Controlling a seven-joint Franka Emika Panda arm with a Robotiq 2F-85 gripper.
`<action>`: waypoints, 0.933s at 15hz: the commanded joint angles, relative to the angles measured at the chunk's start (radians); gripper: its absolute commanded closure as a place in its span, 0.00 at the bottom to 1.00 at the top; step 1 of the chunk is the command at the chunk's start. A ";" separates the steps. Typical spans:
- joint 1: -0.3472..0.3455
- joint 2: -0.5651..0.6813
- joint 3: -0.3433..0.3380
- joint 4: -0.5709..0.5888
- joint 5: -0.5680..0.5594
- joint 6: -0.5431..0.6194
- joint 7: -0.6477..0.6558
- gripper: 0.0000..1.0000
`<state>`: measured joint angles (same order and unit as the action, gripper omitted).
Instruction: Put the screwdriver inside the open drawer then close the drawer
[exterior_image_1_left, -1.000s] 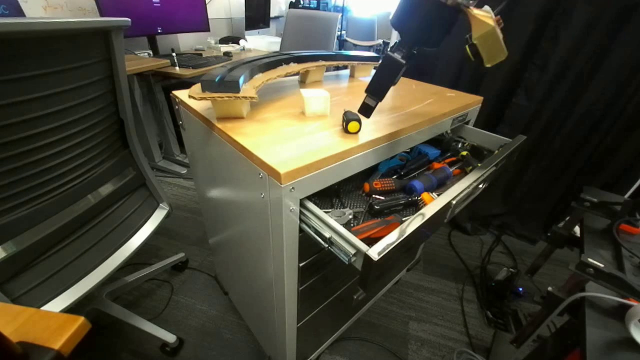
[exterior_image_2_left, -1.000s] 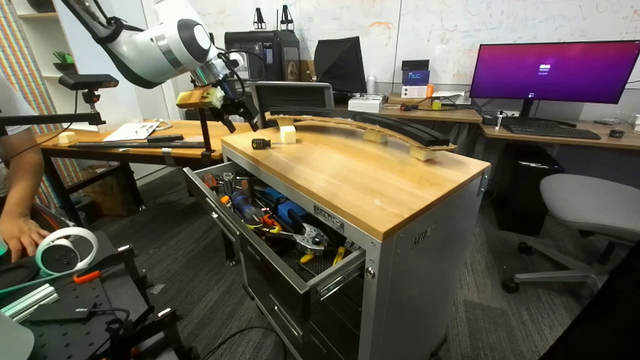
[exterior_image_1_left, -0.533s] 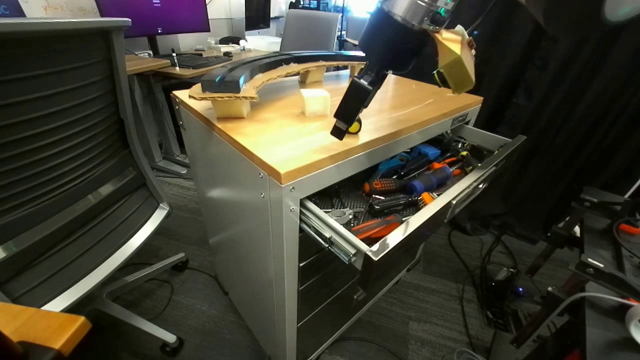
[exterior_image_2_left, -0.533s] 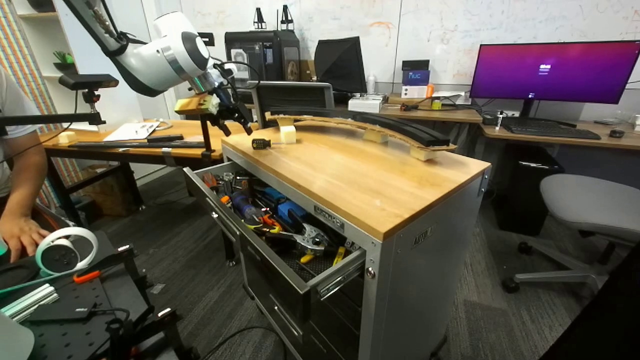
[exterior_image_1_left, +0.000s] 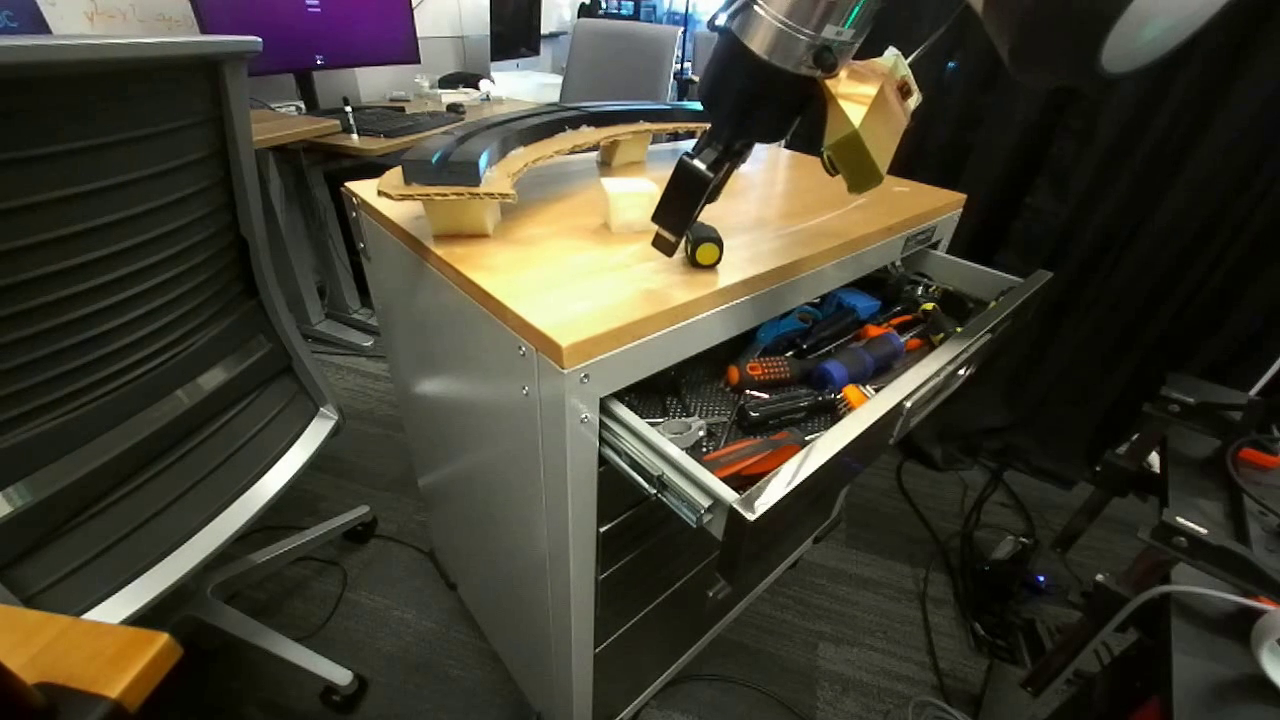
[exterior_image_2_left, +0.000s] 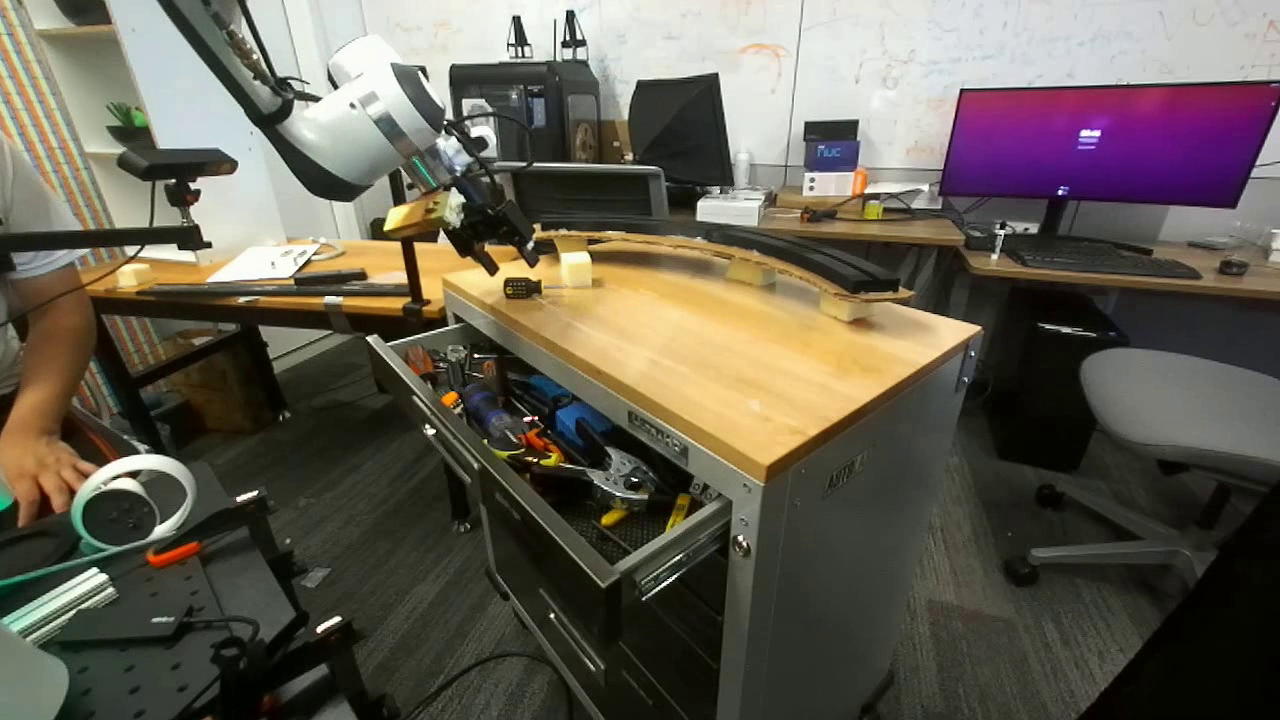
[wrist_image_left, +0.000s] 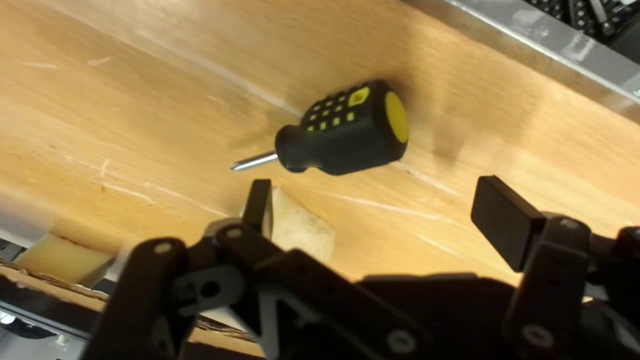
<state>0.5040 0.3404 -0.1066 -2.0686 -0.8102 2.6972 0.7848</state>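
Note:
The screwdriver, stubby with a black and yellow handle, lies on the wooden cabinet top in both exterior views (exterior_image_1_left: 704, 248) (exterior_image_2_left: 521, 288). In the wrist view the screwdriver (wrist_image_left: 345, 135) lies on its side beyond the fingertips, its metal tip pointing left. My gripper (wrist_image_left: 380, 207) is open with nothing between its fingers. In an exterior view the gripper (exterior_image_2_left: 511, 262) is just above the screwdriver, apart from it. The wide grey drawer (exterior_image_1_left: 850, 436) is pulled out and holds several tools; it also shows open in an exterior view (exterior_image_2_left: 500, 488).
A black curved piece (exterior_image_1_left: 560, 130) on cardboard and pale blocks spans the back of the cabinet top. A pale block (exterior_image_1_left: 632, 205) stands close behind the screwdriver, also seen in an exterior view (exterior_image_2_left: 576, 268). A chair (exterior_image_1_left: 130, 300) stands beside the cabinet. A person's hand (exterior_image_2_left: 45, 460) is far off.
My gripper has come down and across over the screwdriver. The screwdriver and the drawer have not moved.

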 joint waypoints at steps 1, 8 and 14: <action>0.011 0.011 -0.023 0.031 -0.023 -0.035 0.040 0.25; -0.121 -0.025 0.076 -0.030 0.002 -0.026 0.033 0.73; -0.225 -0.096 0.143 -0.170 0.167 0.051 -0.070 0.84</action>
<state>0.3340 0.3058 -0.0005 -2.1256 -0.7380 2.7156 0.7917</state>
